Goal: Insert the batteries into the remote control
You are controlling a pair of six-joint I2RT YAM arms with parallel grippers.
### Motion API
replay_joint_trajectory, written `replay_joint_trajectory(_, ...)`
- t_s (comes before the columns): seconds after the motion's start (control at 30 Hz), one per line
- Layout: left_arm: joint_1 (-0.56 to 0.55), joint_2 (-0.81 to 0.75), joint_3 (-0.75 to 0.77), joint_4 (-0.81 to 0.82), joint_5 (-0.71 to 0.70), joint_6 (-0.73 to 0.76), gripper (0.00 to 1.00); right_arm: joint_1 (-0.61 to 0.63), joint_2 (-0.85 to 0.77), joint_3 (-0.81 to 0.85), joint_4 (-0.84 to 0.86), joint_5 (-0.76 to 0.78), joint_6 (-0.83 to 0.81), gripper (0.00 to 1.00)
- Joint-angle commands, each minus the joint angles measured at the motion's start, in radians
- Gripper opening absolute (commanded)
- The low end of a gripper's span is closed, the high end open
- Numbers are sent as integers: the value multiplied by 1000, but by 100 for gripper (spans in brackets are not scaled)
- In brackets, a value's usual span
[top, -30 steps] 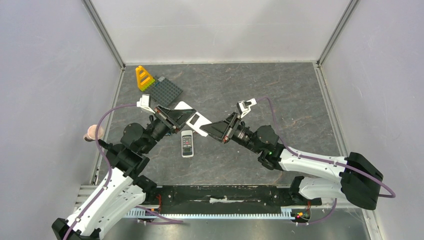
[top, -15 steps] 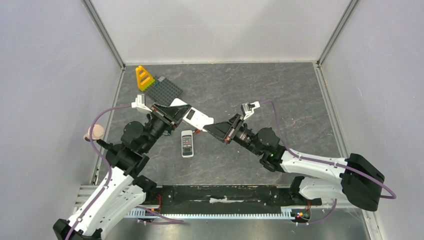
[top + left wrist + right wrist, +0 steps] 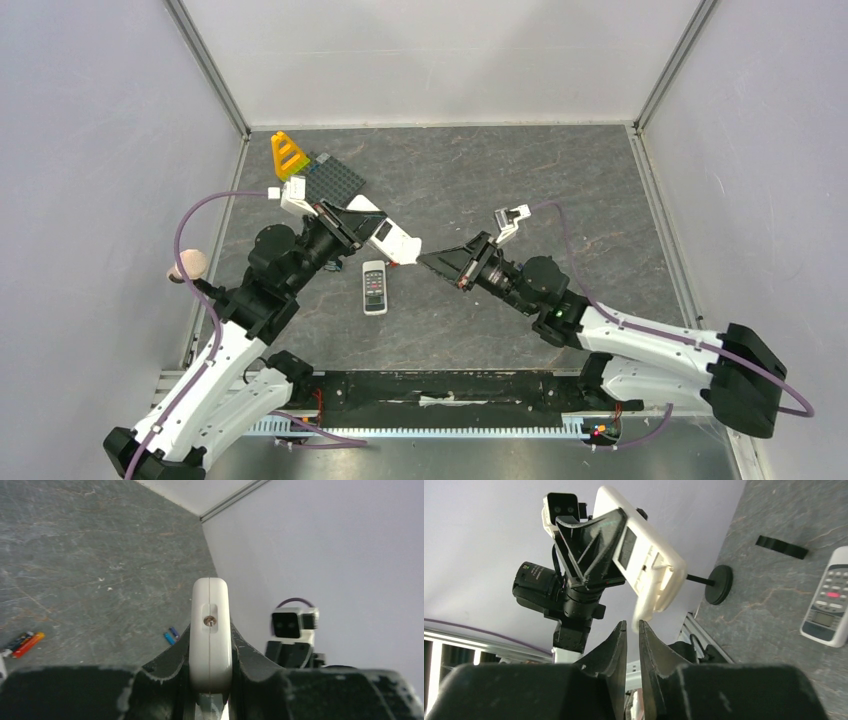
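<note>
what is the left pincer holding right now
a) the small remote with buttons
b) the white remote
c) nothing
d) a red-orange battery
b: the left pincer is clamped on the white remote, held up off the table, while the small remote and the red-orange batteries lie loose on it.

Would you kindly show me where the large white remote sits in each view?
Top external: white remote, centre-left, clamped in the left gripper.
Left wrist: remote at bottom centre, seen end-on.
Right wrist: remote at upper centre, tilted.
Shared landmark: the left gripper around it.
</note>
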Motion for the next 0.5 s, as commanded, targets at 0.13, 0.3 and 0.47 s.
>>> replay_joint_trajectory(0.13,2,25,51,-52,14,227,2,-29,-174,-39,-346,138,-137,7)
replay_joint_trajectory(0.3,1,59,29,-30,0,249,2,-56,-188,-80,-423,161,-159,5)
replay_joint_trajectory(0.47,1,120,19,-5,-8,266,2,-59,-100,-24,-550,171,-239,13)
